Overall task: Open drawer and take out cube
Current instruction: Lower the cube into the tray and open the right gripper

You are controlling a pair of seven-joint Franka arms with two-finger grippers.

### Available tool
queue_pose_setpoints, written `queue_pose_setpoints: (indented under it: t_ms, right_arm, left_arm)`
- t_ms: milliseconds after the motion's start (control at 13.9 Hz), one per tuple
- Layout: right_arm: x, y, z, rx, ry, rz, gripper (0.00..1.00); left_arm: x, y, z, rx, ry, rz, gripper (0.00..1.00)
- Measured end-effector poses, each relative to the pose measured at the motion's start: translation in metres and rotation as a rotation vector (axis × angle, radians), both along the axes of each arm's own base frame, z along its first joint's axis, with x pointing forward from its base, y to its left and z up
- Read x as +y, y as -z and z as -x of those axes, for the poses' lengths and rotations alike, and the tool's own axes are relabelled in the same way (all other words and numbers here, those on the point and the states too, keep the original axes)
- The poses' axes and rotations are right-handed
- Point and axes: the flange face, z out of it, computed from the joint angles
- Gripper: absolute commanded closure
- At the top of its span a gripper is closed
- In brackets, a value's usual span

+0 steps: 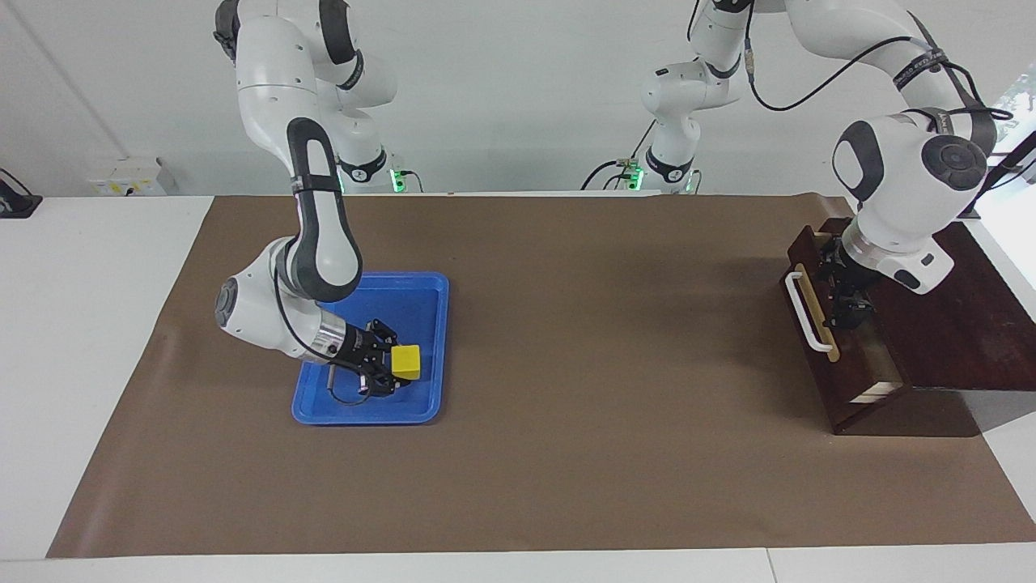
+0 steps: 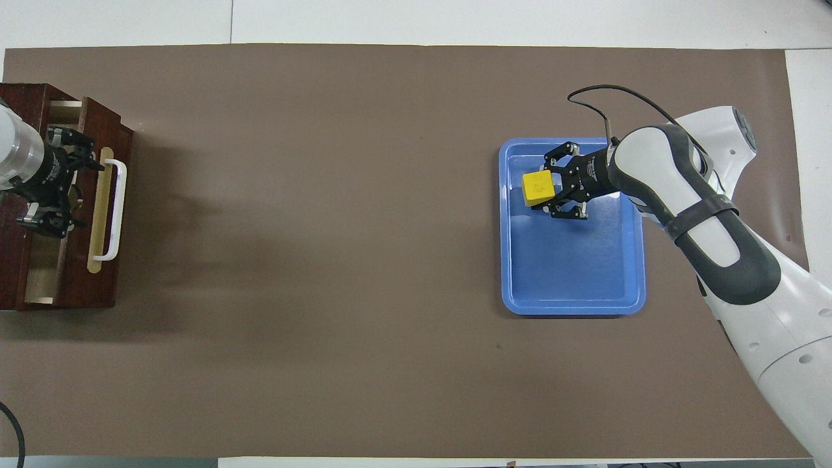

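The yellow cube [image 1: 405, 361] [image 2: 539, 187] sits between the fingers of my right gripper [image 1: 395, 366] [image 2: 547, 188], which is shut on it. They hang low inside the blue tray [image 1: 421, 295] [image 2: 572, 286], over the part farther from the robots. I cannot tell whether the cube touches the tray floor. The drawer [image 1: 819, 376] [image 2: 104, 286], with its white bar handle [image 1: 801, 312] [image 2: 117, 208], stands only a narrow gap out of the dark wooden box [image 1: 955, 324] [image 2: 19, 97]. My left gripper [image 1: 846, 304] [image 2: 52, 179] reaches down against the outside of the drawer front, fingers open.
The box stands at the left arm's end of the brown mat [image 1: 607, 364] [image 2: 325, 260]. The blue tray lies toward the right arm's end. A wide stretch of bare mat lies between them.
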Motion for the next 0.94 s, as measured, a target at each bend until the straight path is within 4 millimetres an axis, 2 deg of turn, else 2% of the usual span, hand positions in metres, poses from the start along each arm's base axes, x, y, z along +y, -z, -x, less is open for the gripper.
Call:
queue_pose_setpoints:
  t_ms: [144,216,288,432,648,936]
  right_arm:
    - [-0.001,0.001,0.001,-0.001,0.003,0.003,1.00]
    - [-0.001,0.001,0.001,-0.001,0.003,0.003,0.70]
    - [0.000,0.002,0.001,0.000,0.003,0.003,0.45]
    - [0.004,0.002,0.002,0.000,-0.004,0.004,0.39]
    - [0.009,-0.001,0.003,-0.007,-0.009,0.006,0.38]
    - [0.009,-0.003,0.003,-0.010,-0.009,0.006,0.35]
  left_arm:
    - [0.024,-0.002,0.000,-0.017,-0.018,-0.001,0.00]
    - [0.034,-0.003,0.000,-0.026,-0.031,0.006,0.00]
    - [0.037,-0.005,0.001,-0.030,-0.036,0.012,0.00]
    - [0.039,-0.008,0.002,-0.035,-0.033,0.012,0.00]
    - [0.041,-0.009,0.003,-0.038,-0.033,0.012,0.00]
    - [0.031,-0.009,0.002,-0.035,-0.006,0.013,0.00]
